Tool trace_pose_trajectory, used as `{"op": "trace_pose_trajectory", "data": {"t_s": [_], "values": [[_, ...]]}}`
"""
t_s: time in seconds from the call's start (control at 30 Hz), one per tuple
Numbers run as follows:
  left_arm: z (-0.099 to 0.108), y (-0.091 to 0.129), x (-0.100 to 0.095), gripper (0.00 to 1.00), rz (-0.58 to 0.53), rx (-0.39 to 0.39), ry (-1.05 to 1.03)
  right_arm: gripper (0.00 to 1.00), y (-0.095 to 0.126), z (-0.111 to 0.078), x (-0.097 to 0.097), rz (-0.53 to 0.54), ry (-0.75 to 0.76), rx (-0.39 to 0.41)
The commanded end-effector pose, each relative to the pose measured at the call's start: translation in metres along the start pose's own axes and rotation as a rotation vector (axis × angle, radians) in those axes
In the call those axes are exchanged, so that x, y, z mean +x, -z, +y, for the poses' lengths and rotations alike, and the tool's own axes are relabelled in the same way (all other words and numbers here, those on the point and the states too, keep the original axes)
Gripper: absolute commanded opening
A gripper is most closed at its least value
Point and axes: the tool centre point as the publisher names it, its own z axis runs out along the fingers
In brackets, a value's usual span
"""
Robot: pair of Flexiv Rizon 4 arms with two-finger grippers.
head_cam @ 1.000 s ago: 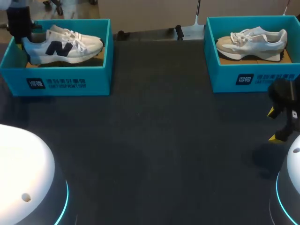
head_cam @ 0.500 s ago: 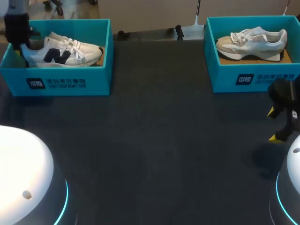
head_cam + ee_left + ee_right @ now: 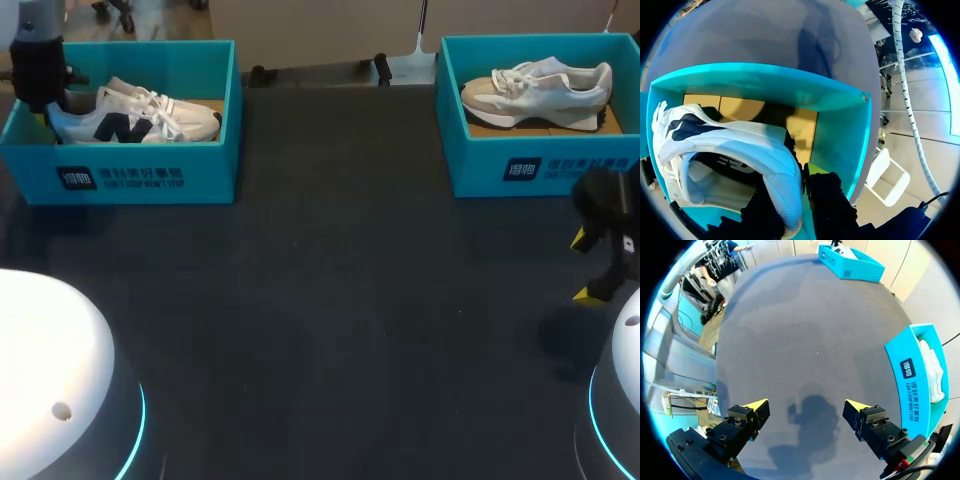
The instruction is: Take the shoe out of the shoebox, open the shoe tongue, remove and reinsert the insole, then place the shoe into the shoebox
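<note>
While the left gripper (image 3: 799, 197) pinches its padded white heel, the shoe (image 3: 735, 142) sits inside the rectangular teal box (image 3: 840, 130); the right gripper (image 3: 806, 406) gapes, far from that box.

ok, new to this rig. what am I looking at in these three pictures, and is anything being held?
This is a two-armed robot at a dark table. The head view looks down from above and behind; the two round pictures come from a camera on each wrist, looking along its fingers. Two teal boxes stand at the far edge: the left shoebox and the right shoebox, each with a sneaker inside. The left gripper is shut on the heel of the navy-marked sneaker, inside the left shoebox. The right gripper hangs open over the table, holding nothing. The pale sneaker lies untouched.
</note>
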Motion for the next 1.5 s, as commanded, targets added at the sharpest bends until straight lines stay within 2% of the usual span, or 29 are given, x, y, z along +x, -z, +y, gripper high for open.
{"op": "trace_pose_trajectory", "data": {"t_s": [0.03,0.77,1.13,1.17,1.2,1.27,1.43,1.5], "values": [[-0.005,-0.004,0.001,0.00,-0.001,-0.005,-0.008,1.00,0.000,0.000,0.001,-0.002,-0.001,0.003],[-0.006,-0.040,0.000,0.00,0.022,0.022,-0.020,1.00,0.000,0.000,0.001,-0.002,-0.001,0.003],[-0.006,-0.042,-0.012,0.00,0.003,0.048,-0.035,1.00,0.000,0.000,0.001,-0.002,-0.001,0.003],[-0.007,-0.044,-0.012,0.02,0.004,0.051,-0.037,1.00,0.000,0.000,0.001,-0.002,-0.001,0.003],[-0.008,-0.045,-0.013,0.18,0.004,0.054,-0.038,1.00,0.000,0.000,0.001,-0.002,-0.001,0.003],[-0.009,-0.047,-0.014,0.29,0.005,0.063,-0.040,1.00,0.000,0.000,0.001,-0.002,-0.001,0.003],[-0.009,-0.048,-0.014,0.42,0.004,0.072,-0.037,1.00,0.000,0.000,0.001,-0.002,-0.001,0.003],[-0.009,-0.043,-0.013,0.53,-0.007,0.069,-0.033,1.00,0.000,0.000,0.001,-0.002,-0.001,0.003]]}}
